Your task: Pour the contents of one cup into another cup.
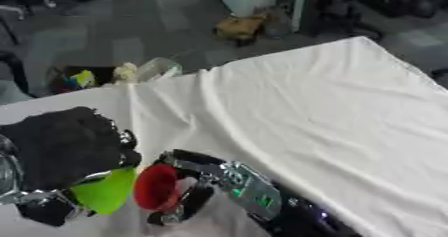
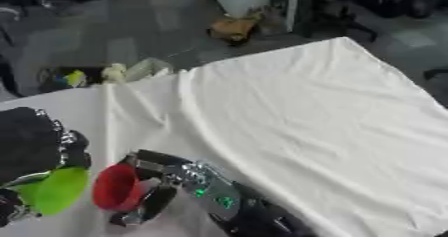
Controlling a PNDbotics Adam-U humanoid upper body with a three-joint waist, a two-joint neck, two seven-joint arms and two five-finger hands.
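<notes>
Red cup [image 1: 157, 186] sits lower left of frame, tipped sideways in your right hand [image 1: 197, 193], fingers curled around it, mouth facing the green cup [image 1: 107, 190]. Left hand [image 1: 66, 148] is wrapped round the green cup, also tilted. Rims look nearly touching; can't tell if they're lined up. Risk: the tilted green cup spills onto the white cloth on the counter [image 1: 332, 111], or the rims knock. Cloth is wrinkled. Clutter [image 1: 114, 73] sits beyond the counter's far edge, upper left; nothing blocks the pour.
</notes>
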